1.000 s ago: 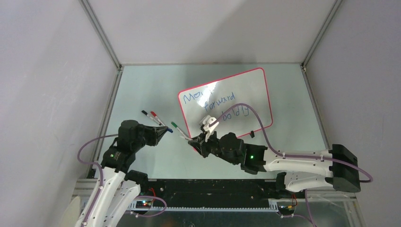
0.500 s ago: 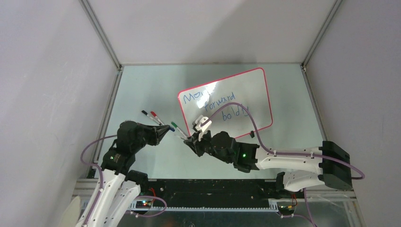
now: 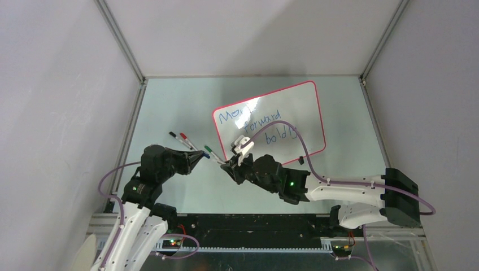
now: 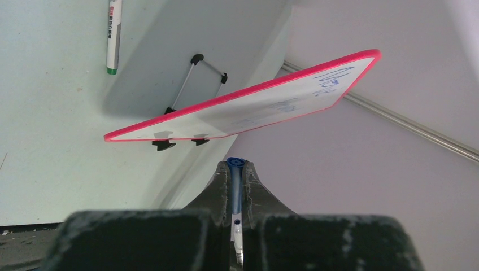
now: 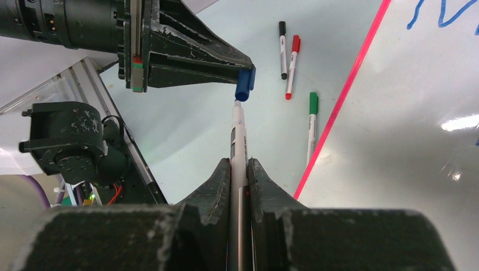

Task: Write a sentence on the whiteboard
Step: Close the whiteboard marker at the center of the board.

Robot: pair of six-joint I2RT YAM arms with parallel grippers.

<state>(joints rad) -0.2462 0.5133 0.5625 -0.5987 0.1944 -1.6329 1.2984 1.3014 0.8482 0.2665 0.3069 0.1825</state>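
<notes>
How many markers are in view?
4: black marker, red marker and green marker on the table left of the whiteboard; fourth marker in the right hand. None looks hidden.

The left gripper [image 3: 200, 156] and right gripper [image 3: 227, 166] have matte black fingers [image 5: 212, 189], wedge-shaped and scuffed with pale specks. Behind each set of jaws sits a rounded black wrist housing [image 3: 271, 172] with a small green light [image 3: 291, 183]; farther back the arm links [image 3: 350, 195] are white. A purple cable [image 3: 353, 182] loops back from each wrist. A white bracket [image 3: 243, 148] sits just behind the right jaws. A red-and-green strip [image 5: 137, 63] marks the left gripper's body.
</notes>
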